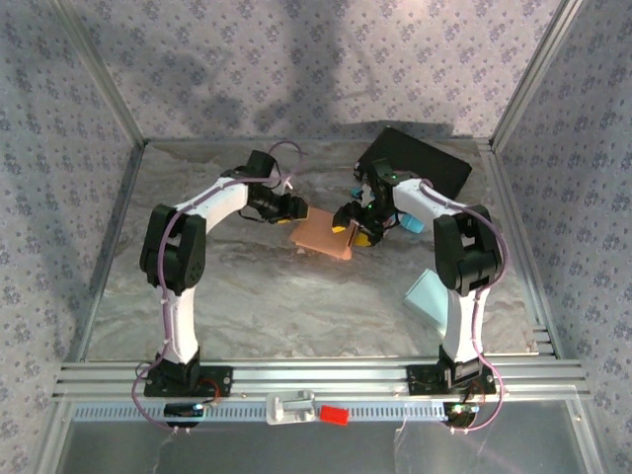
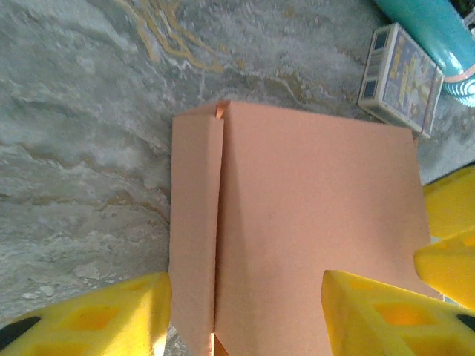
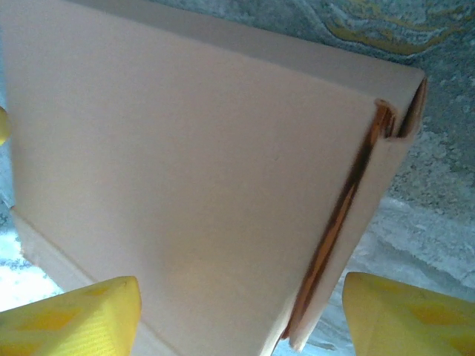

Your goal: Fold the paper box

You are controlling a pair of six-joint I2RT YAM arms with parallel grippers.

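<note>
Top view: one flat salmon-pink paper box (image 1: 324, 235) lies at ctr of the grey marble-look table (image 1: 257, 296). The left gripper (image 1: 293, 207) and right gripper (image 1: 346, 219) meet it from opposite sides, prob. so that one steadies it while the other works a flap. Other things, one of each: a black flat rectangular slab (image 1: 415, 163) at back right, a light-blue flat sheet (image 1: 430, 296) near the right arm, and a teal tube (image 1: 412, 225) just beside the right gripper. These are set apart from the box, so they do not hinder the folding.

Left wrist view: the left gripper (image 2: 245, 297) has its jaws wide apart. One yellow finger is at the box's (image 2: 312, 185) narrow side flap, the other is over the big panel. It clamps nothing, and I cannot tell if it presses down. Two yellow fingers (image 2: 449, 222) of the right gripper touch the right-hand edge. One small printed carton (image 2: 397, 70) and the teal tube (image 2: 427, 30) lie beyond the box.

Right wrist view: the right gripper (image 3: 241, 304) is also spread, w/ the box (image 3: 185, 148) below and between its two fingers, not squeezed. The corner seam at right gapes, so in my judgement the fold is not yet finished.
</note>
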